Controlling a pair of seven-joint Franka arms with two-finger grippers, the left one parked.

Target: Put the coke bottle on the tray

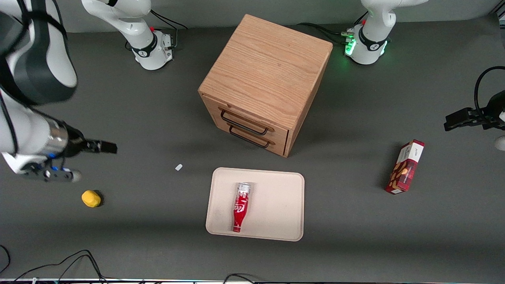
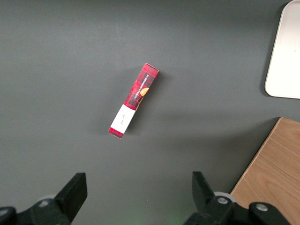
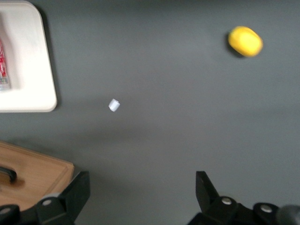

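Coke bottle (image 1: pixel 240 206) flat on tray (image 1: pixel 276 205); gripper (image 3: pixel 143 192) empty.

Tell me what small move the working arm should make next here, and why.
Probably none beyond parking. The coke bottle already lies on its side inside the tray, clear of the rim, so the task looks done. The gripper hangs open and empty over bare table toward the working arm's end, off to one side of the yellow ball, touching nothing. I would lift it slightly and hold.
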